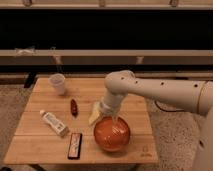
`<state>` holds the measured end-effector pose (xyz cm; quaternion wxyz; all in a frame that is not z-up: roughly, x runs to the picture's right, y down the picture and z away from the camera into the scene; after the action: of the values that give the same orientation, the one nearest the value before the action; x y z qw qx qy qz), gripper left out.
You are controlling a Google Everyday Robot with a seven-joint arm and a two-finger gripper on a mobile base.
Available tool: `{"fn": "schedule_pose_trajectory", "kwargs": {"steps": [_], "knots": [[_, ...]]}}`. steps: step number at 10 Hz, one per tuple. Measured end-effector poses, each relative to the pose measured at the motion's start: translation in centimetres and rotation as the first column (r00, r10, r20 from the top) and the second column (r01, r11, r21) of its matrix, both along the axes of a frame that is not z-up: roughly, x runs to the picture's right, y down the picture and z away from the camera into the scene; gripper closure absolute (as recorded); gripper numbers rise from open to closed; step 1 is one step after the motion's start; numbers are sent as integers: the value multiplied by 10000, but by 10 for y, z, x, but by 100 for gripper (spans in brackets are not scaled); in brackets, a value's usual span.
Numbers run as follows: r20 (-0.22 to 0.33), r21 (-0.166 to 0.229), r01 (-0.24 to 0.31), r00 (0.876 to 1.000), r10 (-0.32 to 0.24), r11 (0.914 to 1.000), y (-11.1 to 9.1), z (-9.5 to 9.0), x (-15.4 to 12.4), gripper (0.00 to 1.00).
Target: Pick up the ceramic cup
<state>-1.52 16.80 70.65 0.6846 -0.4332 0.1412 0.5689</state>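
Observation:
The ceramic cup [58,83] is a small whitish tumbler standing upright near the far left corner of the wooden table [85,90]. My gripper [101,113] hangs at the end of the white arm [150,91] over the middle of the table. It sits just above the far rim of the large orange bowl [112,133]. The gripper is well to the right of the cup and nearer the front, not touching it. A pale yellowish part shows at the gripper's lower left.
A small dark red object [74,107] lies between the cup and the gripper. A white tube-like package [54,123] lies at the left front. A dark flat bar [75,145] lies near the front edge. A dark counter runs behind the table.

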Motion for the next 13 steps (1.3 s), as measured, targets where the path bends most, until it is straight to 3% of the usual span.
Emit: {"fn": "schedule_pose_trajectory", "kwargs": {"steps": [13], "knots": [[-59,70,54,10000,-54,10000,-1,0,0,20]]}}
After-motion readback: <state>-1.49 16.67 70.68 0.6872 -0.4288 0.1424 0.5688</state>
